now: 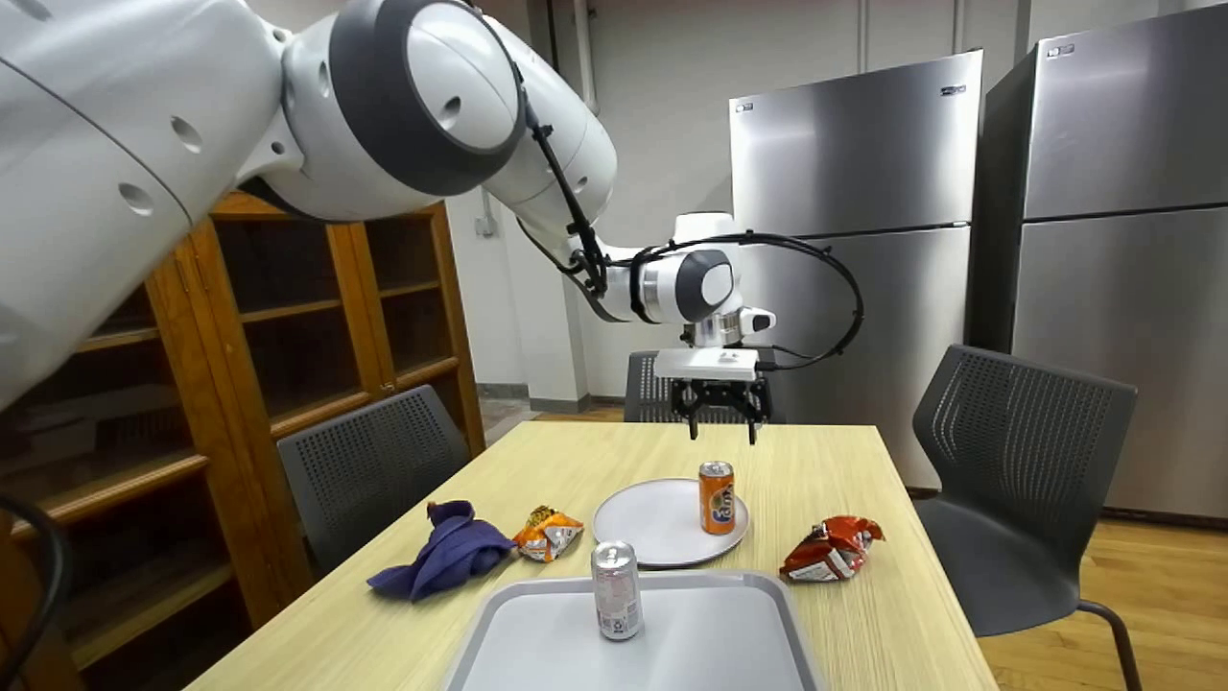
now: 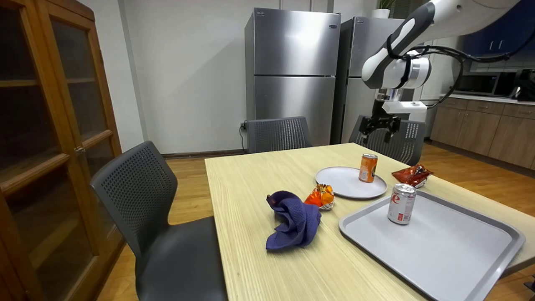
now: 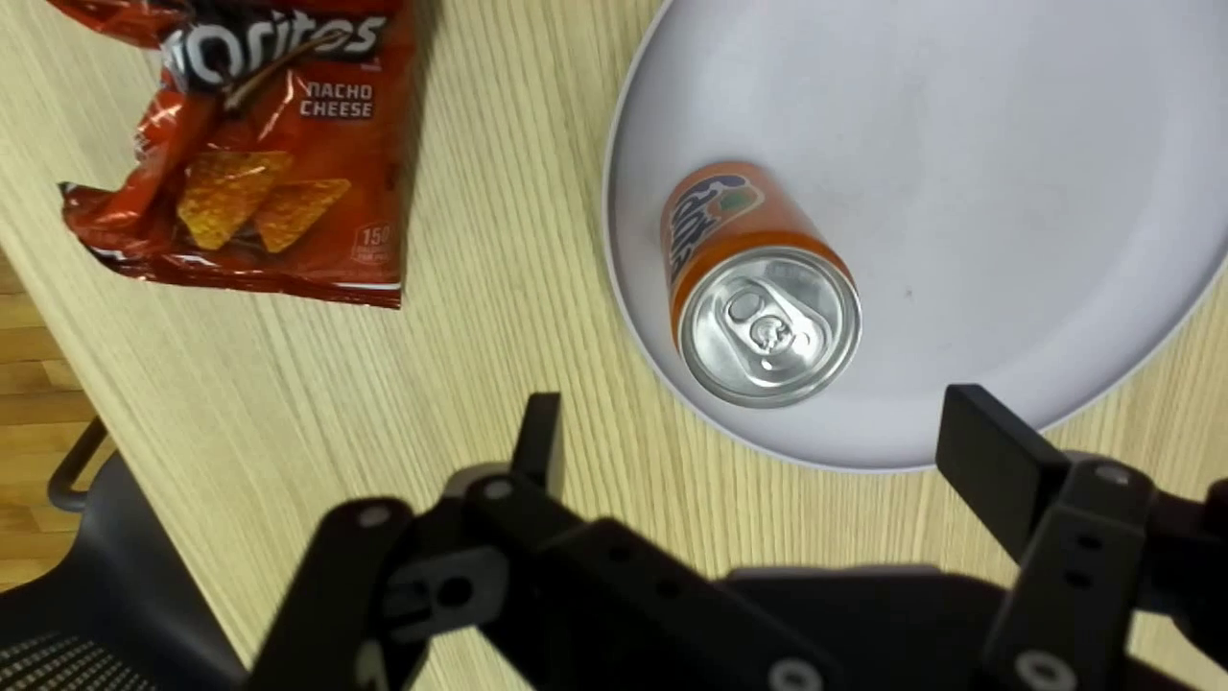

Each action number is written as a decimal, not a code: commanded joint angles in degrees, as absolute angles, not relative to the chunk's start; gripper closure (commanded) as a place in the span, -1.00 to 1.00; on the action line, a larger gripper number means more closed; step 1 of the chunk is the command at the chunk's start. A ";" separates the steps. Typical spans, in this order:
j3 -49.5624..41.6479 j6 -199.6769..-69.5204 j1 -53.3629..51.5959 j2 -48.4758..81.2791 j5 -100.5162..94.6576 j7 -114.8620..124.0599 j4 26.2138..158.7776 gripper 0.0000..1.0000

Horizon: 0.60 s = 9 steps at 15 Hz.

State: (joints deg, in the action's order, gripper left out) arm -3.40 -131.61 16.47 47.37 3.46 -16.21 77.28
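Note:
My gripper (image 3: 748,417) stands open above the table, with nothing between its fingers. In the wrist view an orange Fanta can (image 3: 767,317) is the nearest thing, just beyond the fingertips and apart from them. It stands upright on a pale round plate (image 3: 988,240), close to the rim. Both exterior views show the gripper (image 1: 722,435) hanging pointed down, higher than the orange can (image 1: 717,499) and its plate (image 1: 643,523). A silver can (image 1: 617,590) stands upright on a grey tray (image 2: 451,246) nearer the front.
A red Doritos bag (image 3: 278,144) lies beside the plate. An orange snack bag (image 2: 321,196) and a crumpled purple cloth (image 2: 294,221) lie on the other side. Dark chairs (image 1: 1017,480) stand round the table (image 2: 259,175). Behind are steel refrigerators (image 1: 854,192) and a wooden cabinet (image 1: 240,384).

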 commanded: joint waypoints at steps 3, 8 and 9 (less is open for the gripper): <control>-2.32 -137.44 17.53 36.32 4.18 -18.46 93.19 -1.00; -2.79 -139.75 17.26 28.91 4.12 -18.46 103.24 -1.00; -2.94 -139.94 17.12 27.55 4.05 -18.39 105.13 -1.00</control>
State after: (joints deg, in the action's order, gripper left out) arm -3.40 -138.00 16.64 34.28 3.50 -16.76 96.56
